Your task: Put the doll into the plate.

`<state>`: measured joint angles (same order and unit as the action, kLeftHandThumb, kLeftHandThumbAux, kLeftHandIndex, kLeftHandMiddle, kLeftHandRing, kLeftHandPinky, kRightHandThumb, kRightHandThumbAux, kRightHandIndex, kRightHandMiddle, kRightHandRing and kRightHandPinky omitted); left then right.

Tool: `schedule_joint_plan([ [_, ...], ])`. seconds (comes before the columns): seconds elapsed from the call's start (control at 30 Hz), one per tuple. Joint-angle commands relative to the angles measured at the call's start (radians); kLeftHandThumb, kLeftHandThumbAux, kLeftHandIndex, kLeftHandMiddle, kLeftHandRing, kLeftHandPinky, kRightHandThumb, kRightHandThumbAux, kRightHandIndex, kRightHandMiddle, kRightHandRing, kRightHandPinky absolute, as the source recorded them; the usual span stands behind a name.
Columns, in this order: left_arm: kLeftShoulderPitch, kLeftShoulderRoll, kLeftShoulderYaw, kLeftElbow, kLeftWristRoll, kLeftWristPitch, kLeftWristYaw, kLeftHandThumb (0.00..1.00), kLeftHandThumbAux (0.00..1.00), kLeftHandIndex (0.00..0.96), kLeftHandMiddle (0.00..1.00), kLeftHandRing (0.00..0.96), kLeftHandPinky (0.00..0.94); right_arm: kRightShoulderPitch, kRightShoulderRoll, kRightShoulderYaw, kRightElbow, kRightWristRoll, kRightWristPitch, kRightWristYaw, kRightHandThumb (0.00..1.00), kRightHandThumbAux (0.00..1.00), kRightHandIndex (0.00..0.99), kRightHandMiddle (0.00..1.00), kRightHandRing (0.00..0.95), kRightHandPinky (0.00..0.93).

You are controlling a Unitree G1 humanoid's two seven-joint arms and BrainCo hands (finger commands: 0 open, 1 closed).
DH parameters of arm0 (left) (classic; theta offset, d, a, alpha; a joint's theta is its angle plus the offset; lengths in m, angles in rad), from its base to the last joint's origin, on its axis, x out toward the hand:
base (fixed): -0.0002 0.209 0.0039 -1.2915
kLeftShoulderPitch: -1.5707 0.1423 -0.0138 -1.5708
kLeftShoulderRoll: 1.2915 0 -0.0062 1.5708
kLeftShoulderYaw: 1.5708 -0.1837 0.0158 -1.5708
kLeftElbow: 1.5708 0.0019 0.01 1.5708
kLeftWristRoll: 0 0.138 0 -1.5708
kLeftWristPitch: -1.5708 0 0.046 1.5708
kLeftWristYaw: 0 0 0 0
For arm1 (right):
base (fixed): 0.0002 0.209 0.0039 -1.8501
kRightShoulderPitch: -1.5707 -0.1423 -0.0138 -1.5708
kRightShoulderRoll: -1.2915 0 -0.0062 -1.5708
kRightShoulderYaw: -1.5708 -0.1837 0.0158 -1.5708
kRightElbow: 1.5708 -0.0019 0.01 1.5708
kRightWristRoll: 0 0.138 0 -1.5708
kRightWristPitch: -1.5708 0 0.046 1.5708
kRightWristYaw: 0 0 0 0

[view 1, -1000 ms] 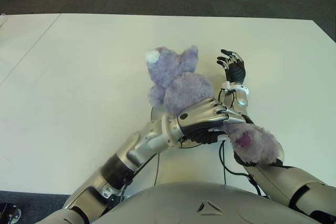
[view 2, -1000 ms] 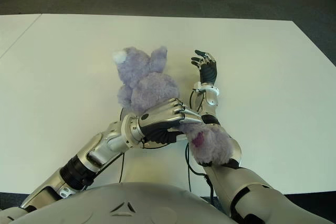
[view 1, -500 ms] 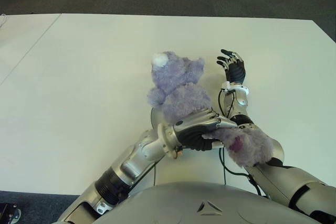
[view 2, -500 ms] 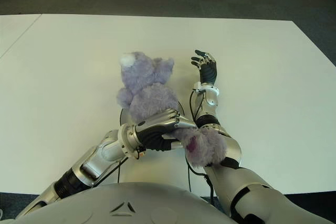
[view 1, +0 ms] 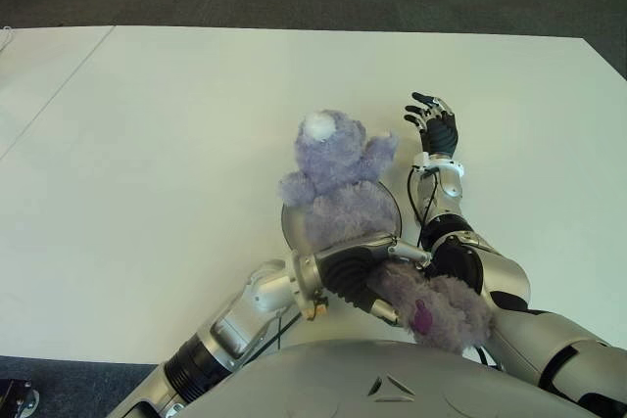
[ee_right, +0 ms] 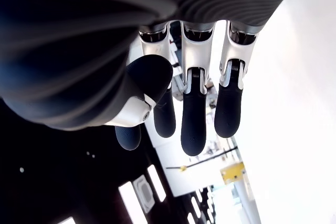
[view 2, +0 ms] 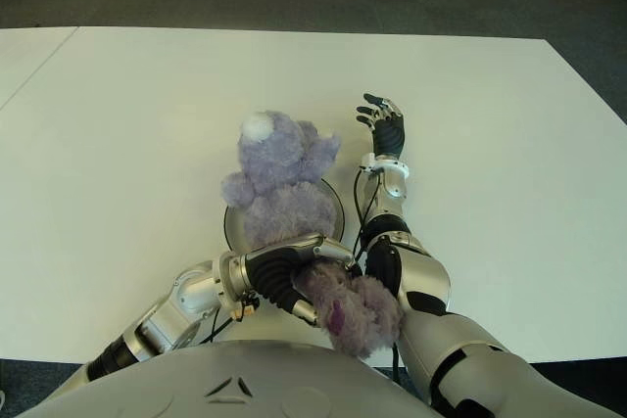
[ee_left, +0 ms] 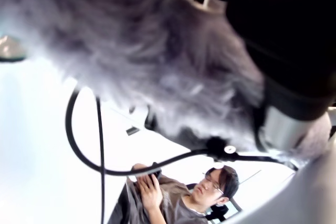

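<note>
A round grey plate [view 1: 290, 217] sits on a white table [view 1: 147, 163], close to the robot's body. A fluffy lavender doll [view 1: 343, 183], shaped like a teddy bear, lies across the plate and covers most of it, so only parts of the rim show. Its head points away from the robot and carries a white patch on top. One short arm sticks out to each side, the right one raised toward the right hand. The lower body trails off the near rim of the plate, and one foot shows a small purple sole.

The left hand [view 1: 358, 271] is at the near edge of the plate, its silver and black fingers [view 1: 387, 245] opening around the doll's lower body, letting go of the plush. In the left wrist view, grey fur fills most of the picture, with black cables [ee_left: 100, 166] looping below it and a person [ee_left: 178, 195] seen beyond.

The right hand [view 1: 434, 126] shows just right of the doll's head, above the table, palm up. Its dark-tipped fingers [ee_right: 193, 111] are half curled, holding nothing.
</note>
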<state>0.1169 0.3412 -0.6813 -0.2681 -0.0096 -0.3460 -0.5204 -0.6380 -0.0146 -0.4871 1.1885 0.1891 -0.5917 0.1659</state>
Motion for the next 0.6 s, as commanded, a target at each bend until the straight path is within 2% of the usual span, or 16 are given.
schedule_joint_plan([
  [0.03, 0.002, 0.062, -0.005, -0.022, -0.133, 0.193, -0.139, 0.048, 0.565, 0.0, 0.067, 0.097, 0.106, 0.232, 0.082, -0.023, 0.15, 0.03, 0.126, -0.01, 1.0, 0.692, 0.427, 0.316, 0.426, 0.419],
  [0.17, -0.017, 0.084, -0.003, -0.046, -0.18, 0.281, -0.19, 0.033, 0.545, 0.0, 0.038, 0.071, 0.089, 0.232, 0.081, -0.026, 0.15, 0.033, 0.128, -0.009, 1.0, 0.692, 0.427, 0.318, 0.43, 0.411],
  [0.23, -0.027, 0.091, -0.003, -0.038, -0.213, 0.302, -0.226, 0.024, 0.524, 0.0, 0.007, 0.04, 0.068, 0.233, 0.081, -0.027, 0.151, 0.033, 0.128, -0.011, 1.0, 0.692, 0.428, 0.32, 0.428, 0.415],
  [0.27, -0.03, 0.092, -0.002, -0.032, -0.225, 0.304, -0.24, 0.017, 0.514, 0.0, 0.001, 0.01, 0.018, 0.233, 0.081, -0.027, 0.151, 0.033, 0.128, -0.012, 1.0, 0.692, 0.428, 0.324, 0.427, 0.416],
  [0.4, -0.051, 0.077, -0.007, 0.108, -0.216, 0.228, -0.308, 0.004, 0.488, 0.0, 0.0, 0.0, 0.0, 0.228, 0.082, -0.028, 0.151, 0.033, 0.126, -0.015, 1.0, 0.692, 0.43, 0.328, 0.422, 0.427],
  [0.6, -0.076, 0.096, -0.006, 0.136, -0.198, 0.232, -0.349, 0.0, 0.447, 0.0, 0.0, 0.0, 0.0, 0.229, 0.084, -0.016, 0.15, 0.021, 0.116, -0.023, 1.0, 0.691, 0.431, 0.329, 0.422, 0.427],
])
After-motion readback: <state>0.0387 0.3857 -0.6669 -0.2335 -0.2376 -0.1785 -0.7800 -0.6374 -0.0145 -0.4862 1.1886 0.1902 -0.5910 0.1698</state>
